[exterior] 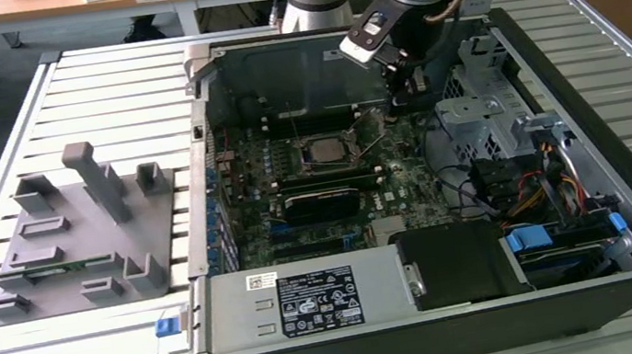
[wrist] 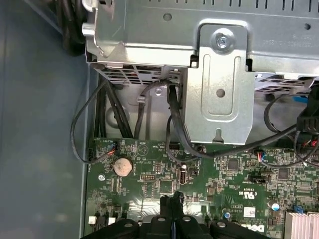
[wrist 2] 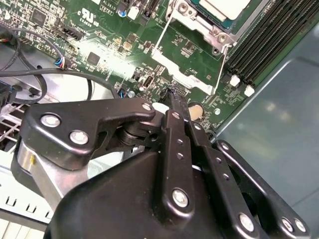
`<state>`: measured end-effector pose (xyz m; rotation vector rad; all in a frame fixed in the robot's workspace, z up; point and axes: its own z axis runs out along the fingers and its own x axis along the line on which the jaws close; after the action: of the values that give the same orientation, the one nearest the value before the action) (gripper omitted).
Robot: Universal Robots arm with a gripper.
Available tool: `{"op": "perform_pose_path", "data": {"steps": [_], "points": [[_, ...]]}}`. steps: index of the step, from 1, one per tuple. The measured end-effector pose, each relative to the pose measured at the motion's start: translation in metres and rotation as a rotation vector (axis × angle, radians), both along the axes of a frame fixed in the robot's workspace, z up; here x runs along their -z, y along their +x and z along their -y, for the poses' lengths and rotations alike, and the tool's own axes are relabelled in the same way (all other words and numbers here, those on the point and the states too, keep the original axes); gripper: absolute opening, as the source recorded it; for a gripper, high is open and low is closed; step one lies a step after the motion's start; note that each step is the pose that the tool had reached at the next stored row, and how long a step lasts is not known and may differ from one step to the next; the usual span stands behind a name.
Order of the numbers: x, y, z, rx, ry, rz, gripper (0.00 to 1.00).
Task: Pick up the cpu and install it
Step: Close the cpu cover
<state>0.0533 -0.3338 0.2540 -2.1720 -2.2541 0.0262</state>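
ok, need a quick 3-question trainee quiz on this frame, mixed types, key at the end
1. True or false: the gripper is inside the computer case.
2. Fill in: on the motherboard, the cpu sits in the ___.
3. The gripper is: A open; B shut, nothing seen in it; C shut on the cpu.
Key: 1 true; 2 socket; 3 B.
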Motion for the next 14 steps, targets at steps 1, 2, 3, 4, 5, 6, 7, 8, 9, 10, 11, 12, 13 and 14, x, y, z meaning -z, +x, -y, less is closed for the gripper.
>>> {"op": "perform_pose_path", "data": {"steps": [1,2,3,4,5,6,7,8,9,10,11,12,13,14], "points": [[0.0011,0.001,0.0000,0.000,-0.0001,-0.0005,0.12],[0.0024,0.001,0.0000,0.000,0.0000,-0.0009,0.12],[0.0039,0.001,0.0000,0.000,-0.0001,-0.0013,0.12],[0.0054,0.001,0.0000,0.000,-0.0001,-0.0015,0.12],[0.0071,0.001,0.0000,0.000,0.0001,-0.0017,0.12],[0.0086,0.001,0.0000,0.000,0.0000,-0.0019,0.12],[0.0100,0.001,0.0000,0.000,0.0001,-0.0021,0.12],[0.0111,0.001,0.0000,0.000,0.0000,-0.0023,0.12],[0.0118,0.001,0.0000,0.000,0.0000,-0.0023,0.12],[0.0121,0.001,0.0000,0.000,-0.0002,-0.0024,0.12],[0.0120,0.001,0.0000,0.000,-0.0003,-0.0024,0.12],[0.0121,0.000,0.0000,0.000,-0.0001,-0.0025,0.12],[0.0121,0.000,0.0000,0.000,0.0000,-0.0026,0.12],[0.0121,-0.001,0.0000,0.000,0.0000,-0.0026,0.12]]}}
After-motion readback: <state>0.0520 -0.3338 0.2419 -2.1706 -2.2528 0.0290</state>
